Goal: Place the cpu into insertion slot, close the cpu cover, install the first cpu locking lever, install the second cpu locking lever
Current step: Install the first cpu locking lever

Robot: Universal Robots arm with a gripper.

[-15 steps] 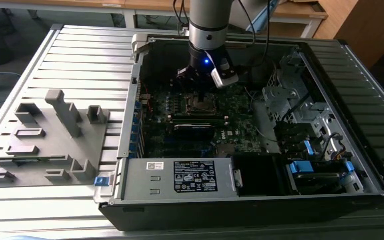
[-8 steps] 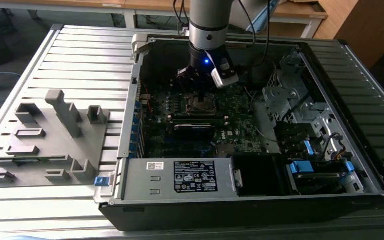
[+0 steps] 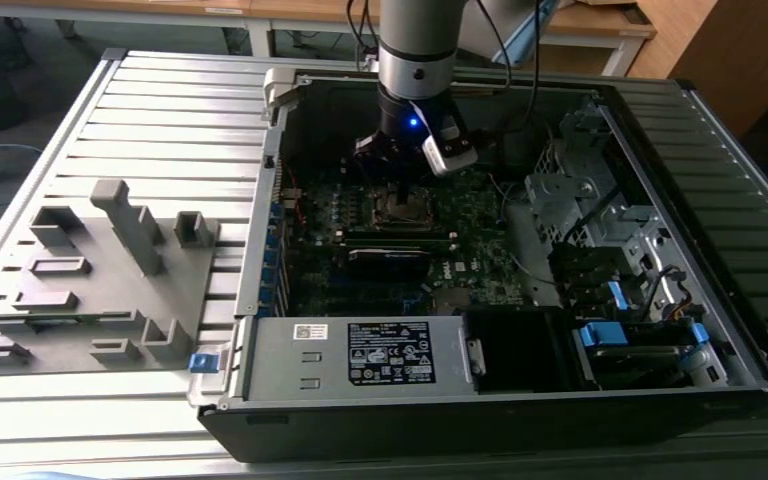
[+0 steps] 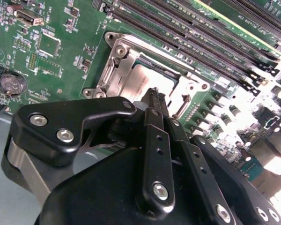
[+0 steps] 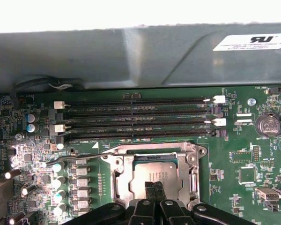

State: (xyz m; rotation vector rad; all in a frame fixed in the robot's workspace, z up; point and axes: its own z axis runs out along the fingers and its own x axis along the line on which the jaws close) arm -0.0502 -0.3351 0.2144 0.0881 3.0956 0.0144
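Exterior view: open PC case (image 3: 491,430) lying on the slatted metal table (image 3: 157,110), with the arm coming straight down and the hand (image 3: 402,180) right over the insertion slot (image 3: 404,208). A grey fixture (image 3: 91,280) sits off at the exterior view's left. Second wrist view: the fingers (image 4: 152,131) are pinched fully together with nothing between them, tips just above the cpu (image 4: 145,77), which is seated in the slot with the cpu cover (image 4: 119,70) down around it. First wrist view: cpu framed by the cover, a thin wire lever (image 5: 79,158) sticking out sideways, memory slots (image 5: 136,117) just beside the socket.
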